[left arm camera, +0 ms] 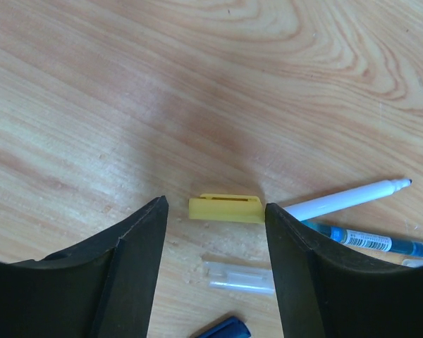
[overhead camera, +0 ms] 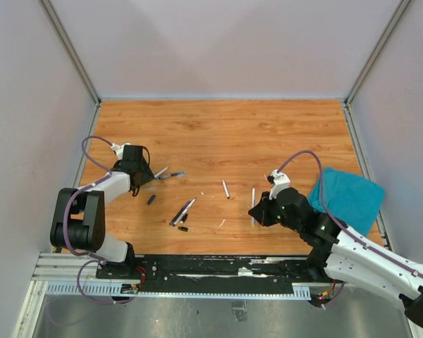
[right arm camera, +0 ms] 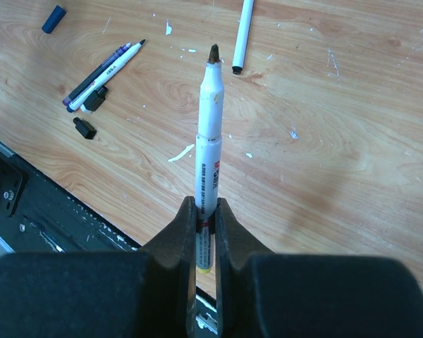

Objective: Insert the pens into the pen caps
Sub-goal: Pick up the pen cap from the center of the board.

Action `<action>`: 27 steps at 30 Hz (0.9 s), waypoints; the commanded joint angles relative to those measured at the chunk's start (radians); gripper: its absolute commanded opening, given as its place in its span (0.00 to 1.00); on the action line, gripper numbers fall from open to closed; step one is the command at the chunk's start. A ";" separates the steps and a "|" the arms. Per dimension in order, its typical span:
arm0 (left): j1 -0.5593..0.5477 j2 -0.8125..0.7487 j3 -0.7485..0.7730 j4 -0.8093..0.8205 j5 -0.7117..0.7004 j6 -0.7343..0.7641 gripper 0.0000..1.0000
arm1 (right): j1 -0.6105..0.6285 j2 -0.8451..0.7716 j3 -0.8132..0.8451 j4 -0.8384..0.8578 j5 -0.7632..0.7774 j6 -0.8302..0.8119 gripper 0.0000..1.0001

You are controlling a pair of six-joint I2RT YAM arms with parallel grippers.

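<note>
Pens (overhead camera: 184, 210) lay scattered on the wood-grain table (overhead camera: 268, 127), enclosed by pale panels (overhead camera: 225, 42). Right fingers (right arm camera: 181, 236) pinched a white marker (right arm camera: 209, 134); left fingers (left arm camera: 127, 267) stood spread, flanking a yellow cap (left arm camera: 225, 208).

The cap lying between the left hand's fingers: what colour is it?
Yellow; the cap shows best in the left wrist view.

Bright, even, diffuse light fills the overhead view. The orange-brown wood-grain worktop (overhead camera: 233, 134) shows no hard glare there, and the arms cast only faint, soft-edged shadows. In the left wrist view a pale sheen washes the boards near the top, a dim, soft shadow lies mid-frame, and the black left tool (left arm camera: 215, 205) blurs at the bottom edge. In the right wrist view the white marker pen with the dark tip (right arm camera: 210, 127) is sharp, while the black right tool (right arm camera: 206, 205) below is out of focus.
</note>
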 commanded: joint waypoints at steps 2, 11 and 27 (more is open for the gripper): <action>0.004 -0.035 -0.025 -0.045 -0.010 0.017 0.61 | 0.014 0.001 -0.012 0.029 -0.003 0.011 0.03; 0.004 -0.038 -0.044 -0.027 0.028 0.041 0.61 | 0.014 0.002 -0.015 0.029 -0.005 0.011 0.03; 0.004 0.023 0.013 -0.038 0.002 0.167 0.64 | 0.014 0.008 -0.007 0.023 -0.009 0.008 0.03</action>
